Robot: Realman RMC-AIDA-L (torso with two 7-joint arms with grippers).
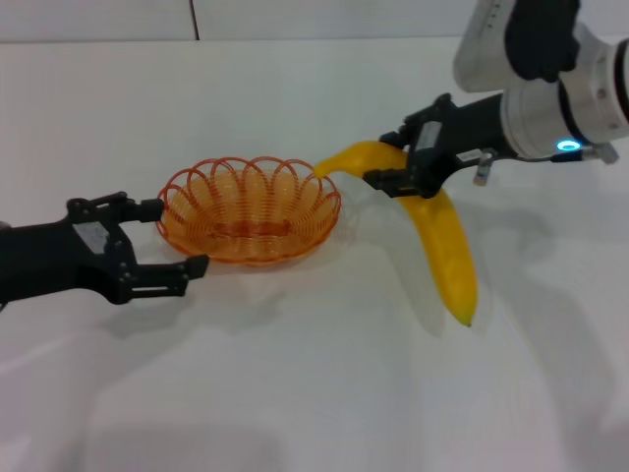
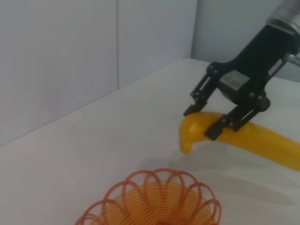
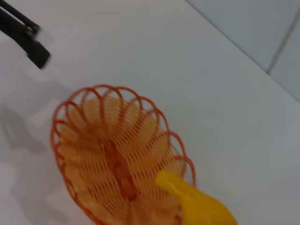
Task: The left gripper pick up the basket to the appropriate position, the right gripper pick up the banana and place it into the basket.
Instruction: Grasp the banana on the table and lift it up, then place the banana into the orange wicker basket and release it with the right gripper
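Nearest the head camera, the left gripper (image 1: 167, 244), a black two-fingered claw with a white label on a black arm, sits low over the white tabletop (image 1: 314, 393) with its fingers spread and holding nothing, just beside the left rim of the basket (image 1: 250, 209) but apart from it. That basket is a shallow oval of thin orange wire with a looped, scalloped rim, standing on the table; it looks light and springy, and a rim loop is the obvious place to pinch it.

Higher and to the right, the right gripper (image 1: 391, 162), a matching black claw on a grey-white wrist, is clenched on the banana (image 1: 444, 241) near its stem end. Smooth, curved and yellow, the banana is lifted, its stem end reaching the basket's right rim while the pointed tip hangs down toward the table. It seems firm yet bruisable and somewhat slick, and held so far from its middle it may swing or slip.
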